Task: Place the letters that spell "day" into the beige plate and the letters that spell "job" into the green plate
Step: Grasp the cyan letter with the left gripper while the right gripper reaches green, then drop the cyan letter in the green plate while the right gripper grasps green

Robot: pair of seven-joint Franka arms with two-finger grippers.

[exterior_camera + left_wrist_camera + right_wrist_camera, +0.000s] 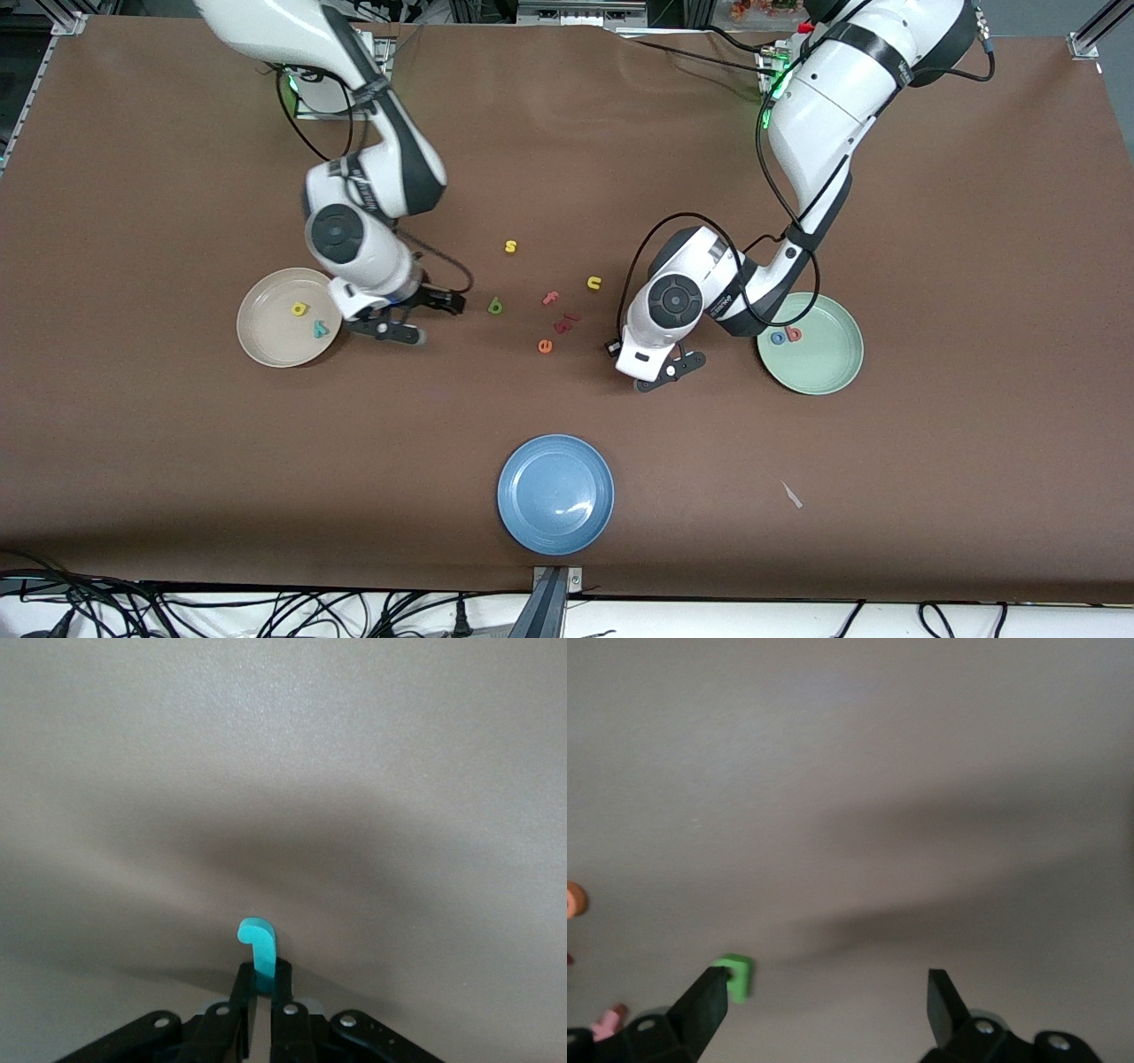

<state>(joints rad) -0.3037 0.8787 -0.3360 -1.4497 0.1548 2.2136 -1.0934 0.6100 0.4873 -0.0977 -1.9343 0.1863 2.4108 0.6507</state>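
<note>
Overhead first: left end effector low over bare worktop between the loose letters and green plate, which already holds blue o and red b. Beige plate carries yellow a and teal y; green b lies just beside the wide-open, empty right end effector.

Left wrist next: clamped on teal j by the stem's end, long axis running straight out from the fingertips, hook at the tip. Risk, probably: thin foam pivoting or slipping during transfer.

Right wrist last: b off-centre, touching one finger; could get nudged rather than grasped.
</note>
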